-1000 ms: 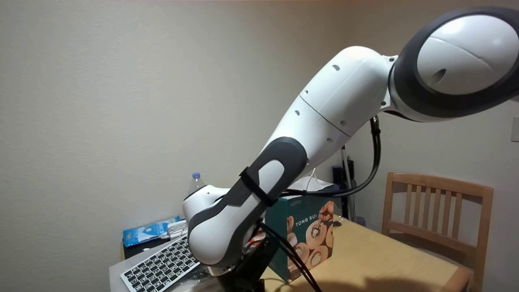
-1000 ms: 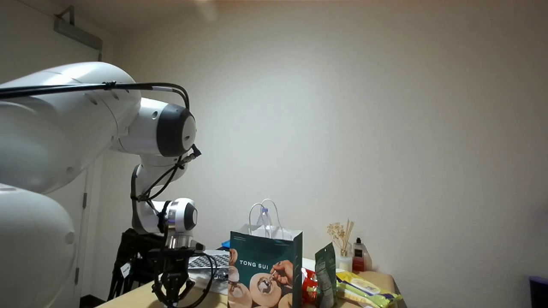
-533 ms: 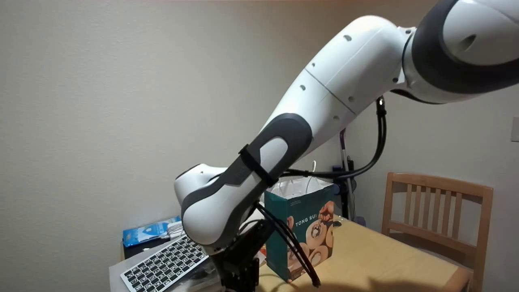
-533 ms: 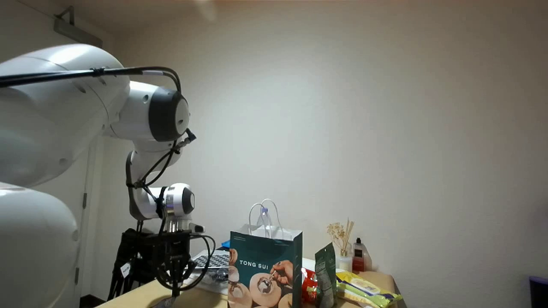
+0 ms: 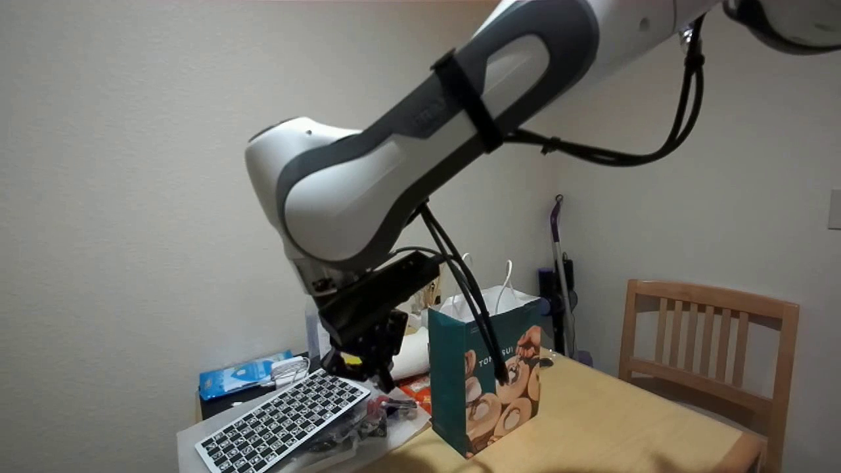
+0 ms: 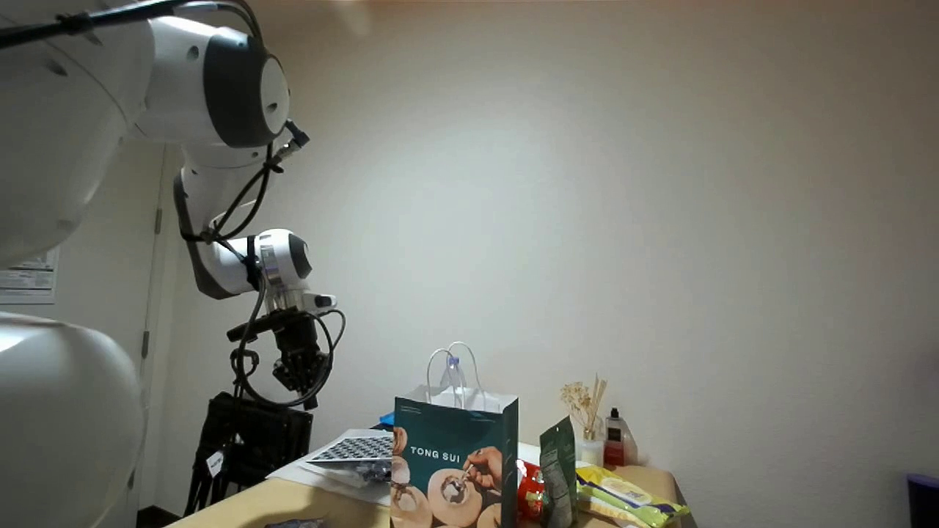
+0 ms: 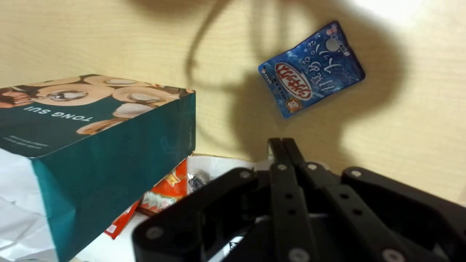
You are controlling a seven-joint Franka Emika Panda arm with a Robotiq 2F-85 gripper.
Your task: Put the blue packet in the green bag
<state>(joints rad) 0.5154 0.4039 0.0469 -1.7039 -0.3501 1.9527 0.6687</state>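
Observation:
The blue packet (image 7: 313,71) lies flat on the wooden table in the wrist view, ahead of my fingertips. A dark sliver of it (image 6: 295,523) shows at the bottom edge of an exterior view. The green bag (image 7: 120,174) stands upright beside it, open at the top with white lining and loop handles. It shows in both exterior views (image 5: 448,381) (image 6: 455,438). My gripper (image 7: 283,139) is shut with nothing between its fingertips. In both exterior views the gripper (image 5: 385,385) (image 6: 311,402) hangs well above the table, to one side of the bag.
A checkered board (image 5: 282,420) lies beside the bag, with a clear plastic bag near it. A red packet (image 6: 530,490), a dark green pouch (image 6: 559,473) and a yellow wipes pack (image 6: 623,493) are beside the bag. A wooden chair (image 5: 709,341) stands by the table.
The arm and gripper have risen from near the table to well above it. The blue packet is on the table below. The bag has not moved.

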